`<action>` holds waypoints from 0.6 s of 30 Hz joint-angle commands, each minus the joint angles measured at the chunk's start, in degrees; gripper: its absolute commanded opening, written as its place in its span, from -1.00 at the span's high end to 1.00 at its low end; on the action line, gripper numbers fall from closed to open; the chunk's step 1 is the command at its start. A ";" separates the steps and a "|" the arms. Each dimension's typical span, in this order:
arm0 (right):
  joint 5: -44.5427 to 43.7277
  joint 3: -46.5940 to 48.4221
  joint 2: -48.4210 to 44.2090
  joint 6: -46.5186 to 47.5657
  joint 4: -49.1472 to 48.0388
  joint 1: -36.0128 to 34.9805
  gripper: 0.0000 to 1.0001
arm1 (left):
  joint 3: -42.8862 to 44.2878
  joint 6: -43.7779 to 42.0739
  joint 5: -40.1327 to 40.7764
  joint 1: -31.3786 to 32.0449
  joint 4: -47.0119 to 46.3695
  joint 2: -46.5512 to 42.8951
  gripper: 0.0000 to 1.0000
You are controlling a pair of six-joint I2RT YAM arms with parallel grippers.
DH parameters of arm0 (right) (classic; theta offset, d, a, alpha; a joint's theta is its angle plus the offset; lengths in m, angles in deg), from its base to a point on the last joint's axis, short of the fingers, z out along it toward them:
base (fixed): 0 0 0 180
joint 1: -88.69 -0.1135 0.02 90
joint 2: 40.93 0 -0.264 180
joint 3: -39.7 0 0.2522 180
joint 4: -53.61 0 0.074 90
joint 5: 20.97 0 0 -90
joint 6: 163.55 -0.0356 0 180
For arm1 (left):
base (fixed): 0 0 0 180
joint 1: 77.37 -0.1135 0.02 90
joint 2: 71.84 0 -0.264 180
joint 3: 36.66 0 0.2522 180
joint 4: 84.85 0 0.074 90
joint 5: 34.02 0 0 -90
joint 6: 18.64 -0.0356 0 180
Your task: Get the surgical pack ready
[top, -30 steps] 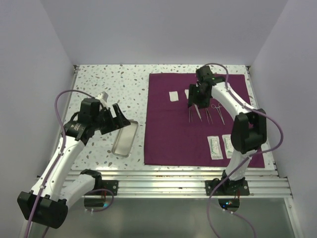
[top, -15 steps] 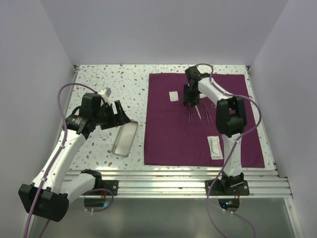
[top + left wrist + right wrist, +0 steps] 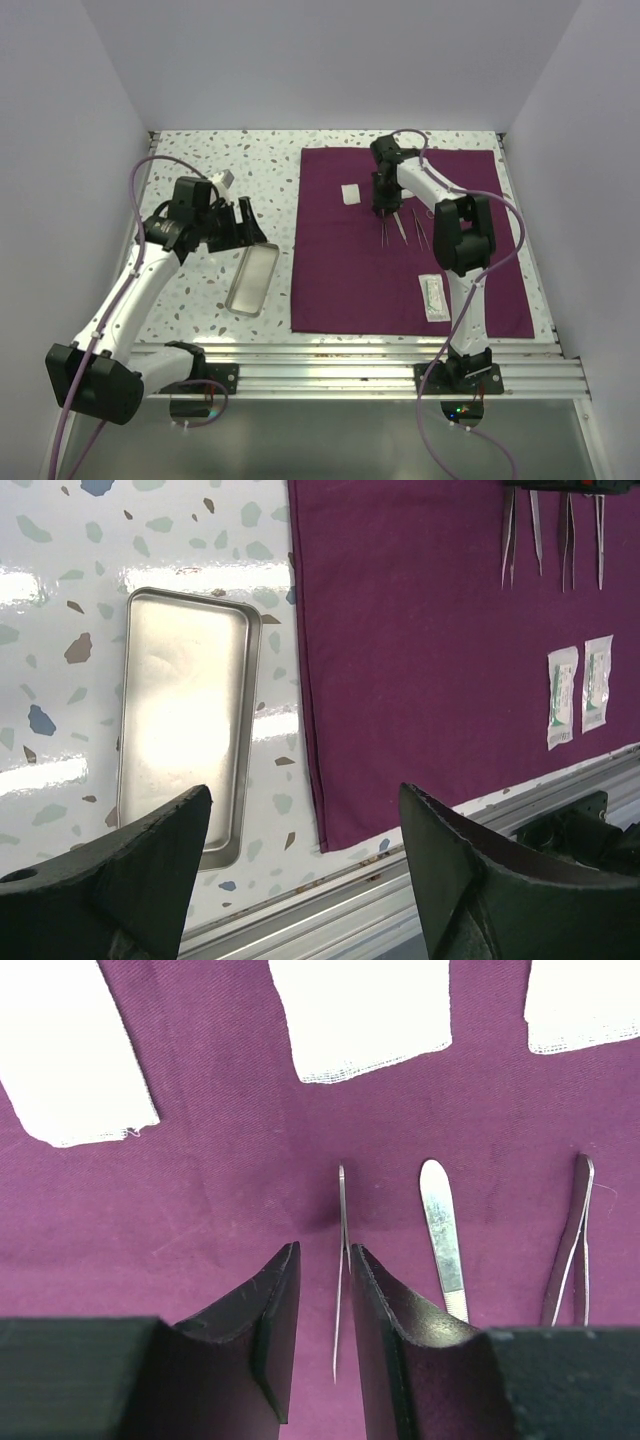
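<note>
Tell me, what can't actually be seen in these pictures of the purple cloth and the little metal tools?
- Top view: the right arm covers some of the instruments and gauze.
- Left wrist view: the left fingers hide the near end of the steel tray; the top edge cuts off the instruments.
- Right wrist view: the right fingers hide the instruments' lower ends.
- Packets: print too small to read.
</note>
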 commanded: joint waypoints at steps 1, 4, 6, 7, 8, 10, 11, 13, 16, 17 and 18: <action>-2.26 0.24 0.27 0.42 0.00 -0.15 0.38 | 2.51 -2.48 -1.63 0.41 -1.08 0.66 -0.58; -2.53 -0.20 0.09 0.42 -0.61 -0.15 0.39 | 2.42 -2.83 -1.98 0.41 -1.25 0.84 -0.58; -2.62 0.06 0.44 0.51 -0.27 -0.15 0.39 | 2.33 -2.92 -1.99 0.41 -1.34 0.93 -0.58; -2.79 -0.03 0.70 0.77 -0.35 -0.07 0.40 | 2.24 -2.92 -2.16 0.41 -1.43 1.02 -0.57; -2.88 -0.03 0.79 0.78 -0.35 -0.06 0.41 | 2.42 -2.92 -2.25 0.41 -1.43 1.10 -0.57; -2.79 -0.29 0.97 0.78 -0.53 0.11 0.43 | 2.50 -2.92 -2.25 0.41 -1.43 1.19 -0.56; -2.62 -0.38 1.06 0.78 -0.53 0.02 0.45 | 2.59 -2.92 -2.34 0.41 -1.43 1.19 -0.55; -2.53 -0.47 1.32 0.78 -0.53 0.11 0.51 | 2.68 -3.01 -2.42 0.41 -1.25 1.19 -0.54; -2.97 -0.73 1.58 0.78 -0.62 0.20 0.53 | 2.77 -3.01 -2.51 0.41 -0.99 1.02 -0.50; -2.88 -0.82 1.59 0.78 -0.62 0.37 0.53 | 2.77 -3.01 -2.51 0.41 -1.07 0.93 -0.50; -2.71 -1.17 1.59 0.86 -0.79 0.46 0.53 | 2.68 -3.10 -2.69 0.41 -0.99 0.84 -0.49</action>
